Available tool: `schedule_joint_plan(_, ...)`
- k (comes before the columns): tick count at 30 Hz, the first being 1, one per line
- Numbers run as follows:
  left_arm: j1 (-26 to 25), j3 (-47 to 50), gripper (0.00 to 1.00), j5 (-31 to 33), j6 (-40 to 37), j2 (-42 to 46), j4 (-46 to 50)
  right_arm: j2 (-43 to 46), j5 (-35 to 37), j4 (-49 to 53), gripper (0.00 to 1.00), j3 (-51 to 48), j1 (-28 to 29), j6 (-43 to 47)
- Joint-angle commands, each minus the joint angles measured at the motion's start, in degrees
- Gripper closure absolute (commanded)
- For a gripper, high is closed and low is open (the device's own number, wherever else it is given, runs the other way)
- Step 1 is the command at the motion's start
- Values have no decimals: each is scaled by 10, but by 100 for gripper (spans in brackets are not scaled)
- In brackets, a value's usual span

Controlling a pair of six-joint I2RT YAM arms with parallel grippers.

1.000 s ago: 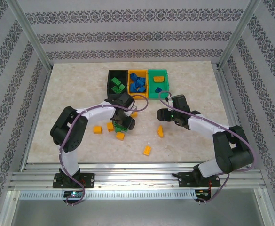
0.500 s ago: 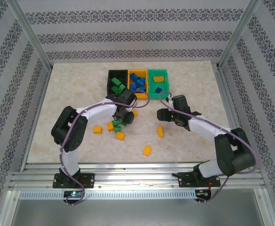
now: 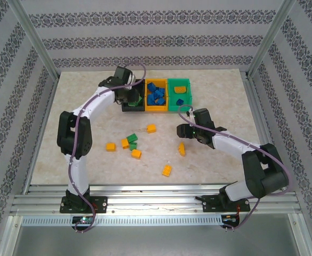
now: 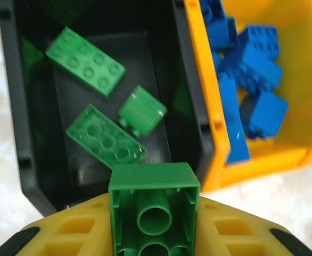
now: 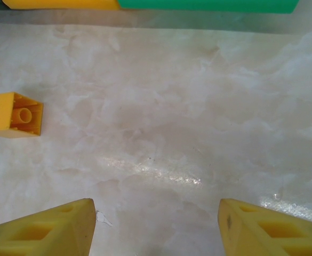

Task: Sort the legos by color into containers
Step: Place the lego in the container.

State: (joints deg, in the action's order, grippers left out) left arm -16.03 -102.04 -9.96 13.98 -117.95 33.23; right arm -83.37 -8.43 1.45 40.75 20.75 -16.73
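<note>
My left gripper (image 3: pixel 129 97) hangs over the black container (image 3: pixel 133 109), shut on a green lego (image 4: pixel 154 184) seen underside-up between its yellow fingers (image 4: pixel 70 232). Inside the black container (image 4: pixel 17 106) lie three green legos (image 4: pixel 86 58). The yellow-orange container (image 3: pixel 157 110) holds several blue legos (image 4: pixel 257 64). A yellow-orange lego (image 3: pixel 180 87) and a blue one (image 3: pixel 181 101) sit in the green container (image 3: pixel 179 109). My right gripper (image 3: pixel 183 131) stands open just above bare table, with a yellow-orange lego (image 5: pixel 14 114) to its left.
Loose yellow-orange legos (image 3: pixel 182 148) lie on the marble table (image 3: pixel 81 106) at mid-left (image 3: pixel 110 146), centre (image 3: pixel 136 154), front (image 3: pixel 167 170) and under the right arm. Two green legos (image 3: pixel 132 142) sit together. Aluminium frame posts (image 3: pixel 38 45) border the table.
My left arm has lifted a green lego from the middle of the table and swung it back over the black container. The right arm has barely moved.
</note>
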Motion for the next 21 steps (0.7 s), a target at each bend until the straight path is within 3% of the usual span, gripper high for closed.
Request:
schedule_joint_plan(1,10,-68,67,-30,22,-53,-4,-11,7,-4,37,8,7,-2)
schedule_joint_plan(4,20,-137,65,-59,42,-111,-15,-9,8,-8,37,7,12,-4)
schedule_joint_plan(9,24,-300,61,-30,43,-206,41,-19,15,-4,37,13,17,0)
schedule_joint_plan(12,25,-350,53,-21,51,-235,60,-17,21,-5,37,13,23,1)
schedule_joint_plan(15,24,-337,35,-28,52,-228,60,-19,29,1,37,16,25,5)
schedule_joint_plan(21,22,-150,34,-53,46,-112,-36,-20,34,-1,37,16,31,6)
